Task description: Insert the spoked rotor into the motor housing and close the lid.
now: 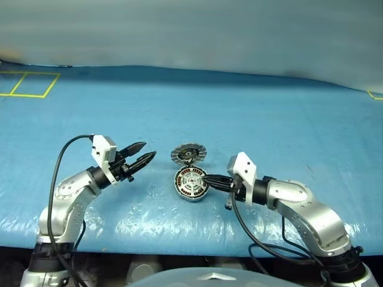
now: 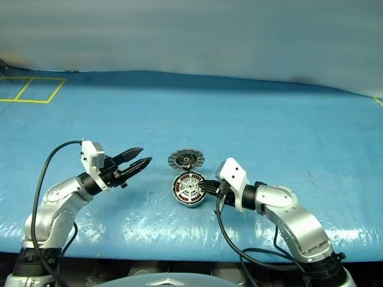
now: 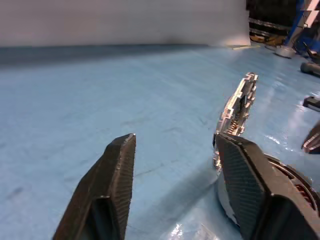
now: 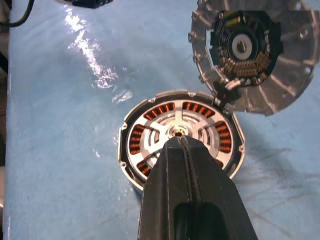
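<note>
Blue table (image 1: 269, 119) carried the housing (image 4: 131, 145) with the spoked wheel (image 4: 156, 134) already seated over its copper windings, right hand (image 4: 179, 140) pinched shut on the hub to steady it, lid (image 1: 188, 155) propped open behind, left hand (image 1: 143, 153) empty, half open nearby.

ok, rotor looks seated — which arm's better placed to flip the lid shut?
Left, probably. The left gripper hangs open and free beside the upright lid; the right gripper is shut, tips over the spoked rotor in the motor housing.
</note>
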{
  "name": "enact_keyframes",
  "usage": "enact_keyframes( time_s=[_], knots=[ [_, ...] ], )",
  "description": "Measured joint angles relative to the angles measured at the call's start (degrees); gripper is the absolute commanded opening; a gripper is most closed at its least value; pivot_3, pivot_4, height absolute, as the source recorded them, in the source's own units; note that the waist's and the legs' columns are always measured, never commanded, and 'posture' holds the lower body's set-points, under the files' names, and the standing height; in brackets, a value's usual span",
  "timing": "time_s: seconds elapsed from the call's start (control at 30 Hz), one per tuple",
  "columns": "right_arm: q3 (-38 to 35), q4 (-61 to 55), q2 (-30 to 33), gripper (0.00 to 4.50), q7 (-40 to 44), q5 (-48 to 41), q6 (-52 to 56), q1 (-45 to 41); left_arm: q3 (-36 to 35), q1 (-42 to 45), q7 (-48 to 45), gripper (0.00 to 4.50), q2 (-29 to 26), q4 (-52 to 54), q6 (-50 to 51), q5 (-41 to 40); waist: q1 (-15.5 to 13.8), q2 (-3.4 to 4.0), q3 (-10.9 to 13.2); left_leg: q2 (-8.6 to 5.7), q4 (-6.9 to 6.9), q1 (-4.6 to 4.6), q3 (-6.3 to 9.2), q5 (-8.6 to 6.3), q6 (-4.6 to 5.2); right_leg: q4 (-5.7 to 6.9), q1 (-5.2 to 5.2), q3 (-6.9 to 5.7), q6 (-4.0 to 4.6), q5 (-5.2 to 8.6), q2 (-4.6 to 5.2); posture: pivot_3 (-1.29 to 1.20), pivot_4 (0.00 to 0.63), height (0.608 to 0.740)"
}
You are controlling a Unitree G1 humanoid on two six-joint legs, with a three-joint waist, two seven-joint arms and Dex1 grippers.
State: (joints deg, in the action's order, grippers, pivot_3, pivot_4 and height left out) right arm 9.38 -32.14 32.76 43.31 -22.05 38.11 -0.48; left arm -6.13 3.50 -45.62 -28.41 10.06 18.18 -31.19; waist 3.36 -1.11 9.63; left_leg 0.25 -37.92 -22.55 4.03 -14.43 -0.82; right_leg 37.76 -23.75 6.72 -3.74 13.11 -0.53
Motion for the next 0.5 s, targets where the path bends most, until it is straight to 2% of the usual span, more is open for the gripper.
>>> enact_keyframes(
  time_s=[0.13,0.17,0.3,0.5],
  knots=[
    [-1.3,-1.1,-0.3,0.00,-2.5,-0.5,0.0,1.2,3.3,7.8,-0.5,0.20,1.9,-7.2,-0.9,3.1,-0.2,-0.02,0.0,-0.21,-0.09,0.00,0.01,0.01,0.00,0.00,0.04,0.02,-0.07,-0.04,0.00,0.00,0.150,0.740],
    [-1.4,-1.5,-0.4,0.00,-3.3,-0.5,0.0,1.5,4.1,9.8,-0.7,0.02,2.6,-9.1,-1.6,4.1,-0.2,-0.02,0.0,-0.23,-0.07,0.00,0.00,0.01,0.00,0.00,0.04,0.03,-0.15,-0.09,0.01,0.00,0.150,0.740],
    [-2.2,-2.4,-1.3,0.00,-5.9,-0.6,0.0,2.2,7.1,18.0,-1.3,0.02,4.5,-17.1,-4.1,8.3,-0.2,-0.03,0.0,-0.25,-0.02,-0.03,0.04,0.01,0.00,-0.01,0.02,0.02,-0.17,-0.11,0.00,0.00,0.150,0.740],
    [-3.6,-2.9,-1.9,0.00,-8.7,-0.7,-0.1,3.5,12.4,26.1,-8.4,0.02,6.3,-24.3,-6.4,11.6,-0.2,-0.03,0.0,-0.28,0.01,-0.07,0.09,0.00,0.00,-0.02,0.00,0.01,-0.16,-0.10,0.01,0.00,0.150,0.740]
  ],
)
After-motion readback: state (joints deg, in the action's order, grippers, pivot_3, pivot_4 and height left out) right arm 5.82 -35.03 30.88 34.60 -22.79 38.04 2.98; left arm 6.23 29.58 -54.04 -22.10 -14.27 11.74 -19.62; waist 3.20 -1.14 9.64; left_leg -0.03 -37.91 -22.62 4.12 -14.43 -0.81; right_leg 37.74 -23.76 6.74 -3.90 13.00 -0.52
